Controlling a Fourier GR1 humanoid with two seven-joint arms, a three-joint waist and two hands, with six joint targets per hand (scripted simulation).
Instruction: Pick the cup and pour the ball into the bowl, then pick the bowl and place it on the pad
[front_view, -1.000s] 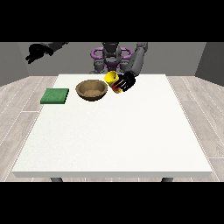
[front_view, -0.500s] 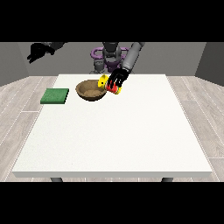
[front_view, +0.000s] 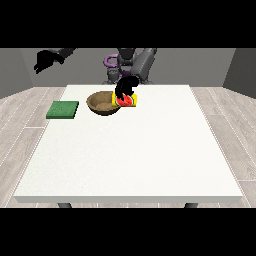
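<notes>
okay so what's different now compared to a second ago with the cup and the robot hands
The robot hand holding the yellow cup has moved toward the view's left, bringing the cup from beside the wooden bowl right up to its rim and tipping it toward the bowl. Its fingers stay curled round the cup. The bowl, the green pad and the raised robot hand at the view's left look unchanged.

A single front view looks from across the white table, facing the robot beyond its far edge.
</notes>
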